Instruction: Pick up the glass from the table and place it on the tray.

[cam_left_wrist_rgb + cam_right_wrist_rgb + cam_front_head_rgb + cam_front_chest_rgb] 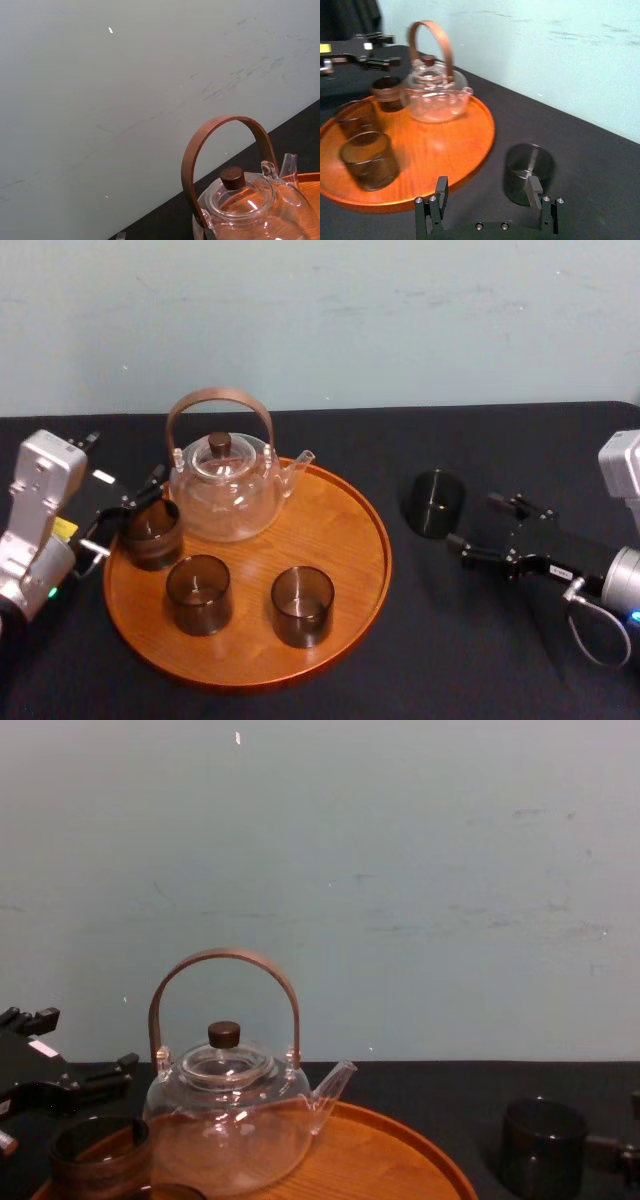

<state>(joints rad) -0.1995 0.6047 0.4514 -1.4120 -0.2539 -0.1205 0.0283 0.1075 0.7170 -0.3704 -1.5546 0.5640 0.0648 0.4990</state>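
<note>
- Right gripper (488, 192) sits closest to its wrist camera, low over the black surface (480, 640). Its fingers are spread wide and hold nothing.
- One right finger (535, 189) overlaps the glass (529, 169) in that view. The other is well off to the tray's side, so the glass is not between them.
- In the head view the right gripper (478, 522) lies just beside the glass (434, 502), at its 4 o'clock.
- The glass (543, 1145) is a short, smoky dark cylinder with no handle. It stands upright, mouth up, on the surface at the tray's 3 o'clock, near the rim but apart from it.
- The tray (330, 530) is round, orange-brown wood with a low raised rim.
- A clear teapot (225, 485) with an arched wooden handle stands at its 11 o'clock.
- Three like tumblers stand on the tray: at 9 o'clock (150, 533), 7 o'clock (199, 593) and 5 o'clock (302, 605).
- Left gripper (125, 520) is at the tray's 9 o'clock edge, fingers apart, beside the tumbler there. Whether they touch it I cannot tell.
</note>
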